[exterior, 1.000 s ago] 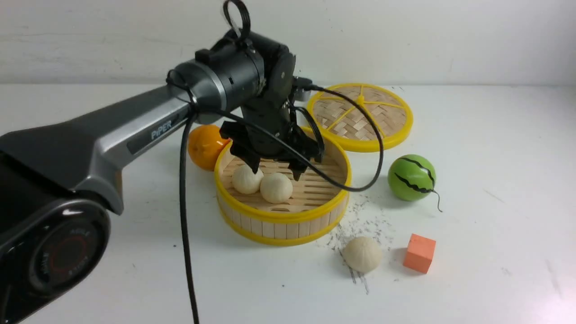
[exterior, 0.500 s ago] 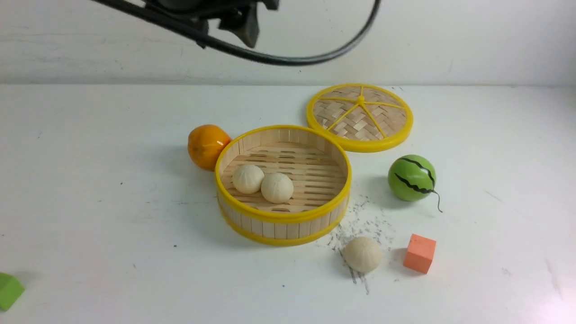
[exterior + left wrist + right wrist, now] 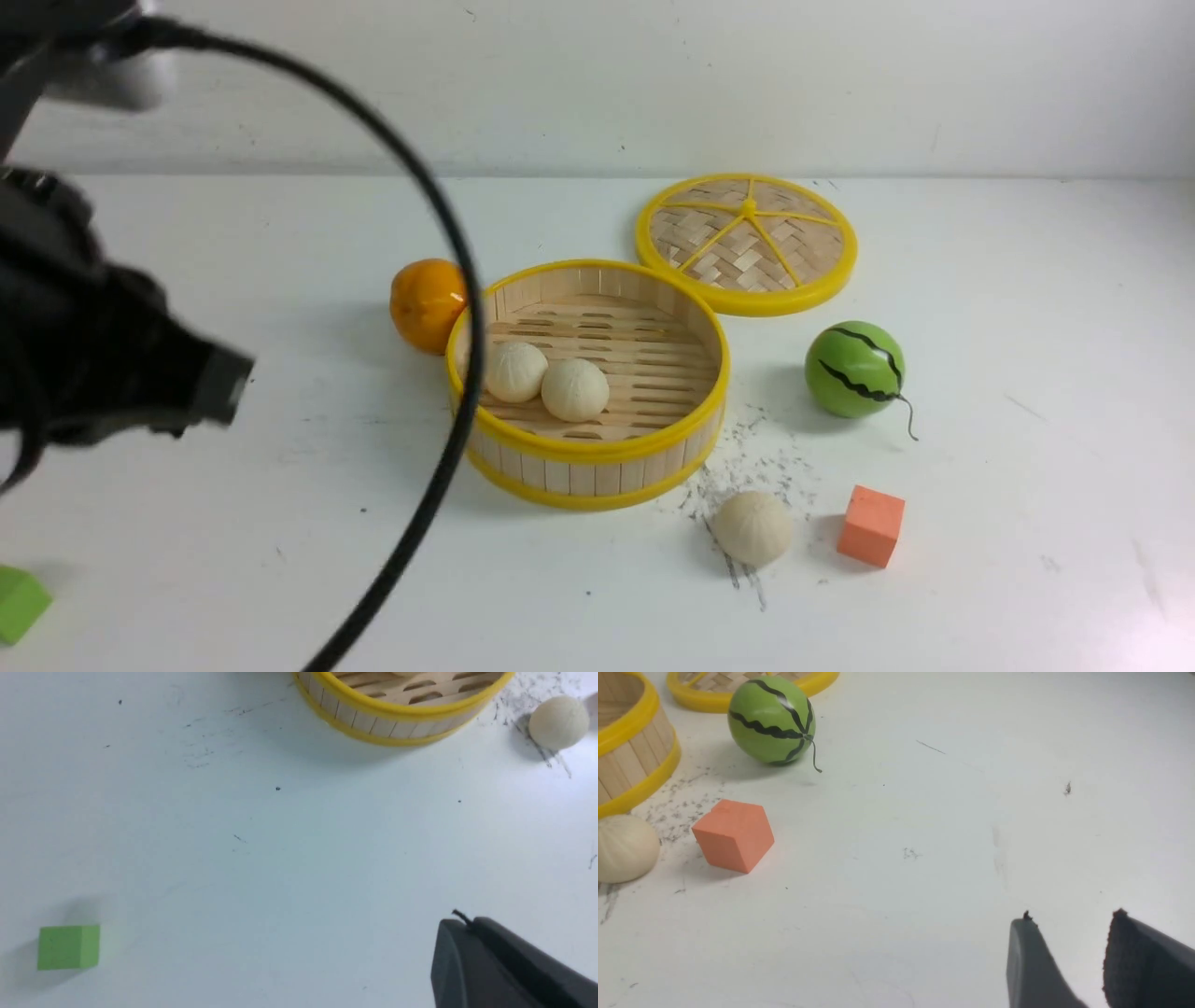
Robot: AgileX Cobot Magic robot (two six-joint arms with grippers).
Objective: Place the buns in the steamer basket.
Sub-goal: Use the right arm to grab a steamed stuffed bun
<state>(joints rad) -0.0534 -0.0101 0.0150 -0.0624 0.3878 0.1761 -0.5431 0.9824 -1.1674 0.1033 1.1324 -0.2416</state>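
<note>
White tabletop [image 3: 980, 308] — scuffed beside the steamer basket [image 3: 579, 476] — meets a pale wall [image 3: 840, 84].

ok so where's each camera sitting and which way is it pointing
Front view: between the arms, facing forward at the steamer basket; blurred left arm at left.
Left wrist view: above the table, looking down at a green cube; shut left end effector shows.
Right wrist view: low, toward the orange cube and melon; open right end effector shows.
Both wrist views share the loose bun.

Two buns [image 3: 575, 389] inside steamer basket [image 3: 586, 452]
</note>
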